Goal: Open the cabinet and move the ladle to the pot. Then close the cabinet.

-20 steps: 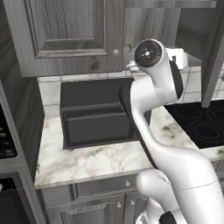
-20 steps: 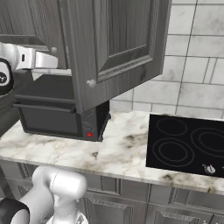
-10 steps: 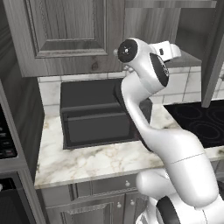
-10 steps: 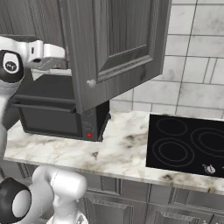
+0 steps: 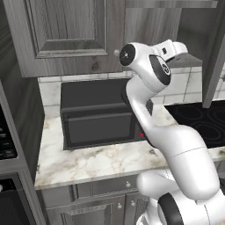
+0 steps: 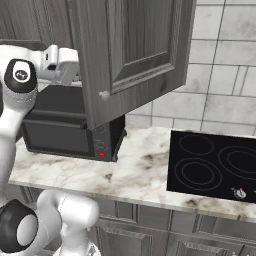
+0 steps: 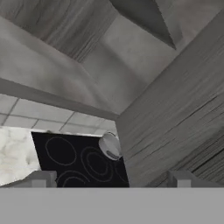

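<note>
Marble counter carries the black microwave; above it, 1 cabinet door hangs open, stove beyond, and the gripper gapes wide, empty.

The open cabinet door is swinging across the right base view and is hiding the gripper's jaws behind its edge. That same door is covering the right end of the microwave. In the hand view the door is showing its knob, a small spot of silver against the stove. The stove is running off the right edge in the left base view.
</note>
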Controlling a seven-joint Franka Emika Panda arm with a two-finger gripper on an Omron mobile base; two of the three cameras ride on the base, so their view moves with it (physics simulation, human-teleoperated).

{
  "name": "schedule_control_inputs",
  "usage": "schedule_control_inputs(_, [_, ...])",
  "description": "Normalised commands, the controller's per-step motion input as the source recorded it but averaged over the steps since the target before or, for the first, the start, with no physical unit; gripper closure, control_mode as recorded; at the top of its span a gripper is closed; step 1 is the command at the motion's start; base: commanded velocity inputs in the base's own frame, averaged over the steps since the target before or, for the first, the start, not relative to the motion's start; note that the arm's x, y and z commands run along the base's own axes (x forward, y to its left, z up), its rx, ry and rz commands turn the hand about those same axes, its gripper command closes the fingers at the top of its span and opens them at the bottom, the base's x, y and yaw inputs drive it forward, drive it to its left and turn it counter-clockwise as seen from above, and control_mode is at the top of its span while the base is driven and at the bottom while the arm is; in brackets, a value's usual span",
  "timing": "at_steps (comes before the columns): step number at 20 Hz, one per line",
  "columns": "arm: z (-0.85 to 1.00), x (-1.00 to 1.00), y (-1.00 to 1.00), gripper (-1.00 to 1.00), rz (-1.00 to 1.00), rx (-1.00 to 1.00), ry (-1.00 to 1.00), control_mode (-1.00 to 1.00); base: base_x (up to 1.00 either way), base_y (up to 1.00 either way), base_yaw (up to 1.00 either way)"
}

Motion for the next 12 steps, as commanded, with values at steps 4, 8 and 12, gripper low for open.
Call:
schedule_control_inputs(4, [-0.18,0.0,-0.41,-1.0,-0.07,-0.14,0.0,-1.0,0.0,0.0,0.0])
schedule_control_inputs(8, [-0.12,0.0,-0.38,-1.0,-0.08,-0.13,0.0,-1.0,0.0,0.0,0.0])
schedule_control_inputs(12, [-0.01,-0.02,-0.4,-1.0,-0.11,-0.11,0.0,-1.0,0.0,0.0,0.0])
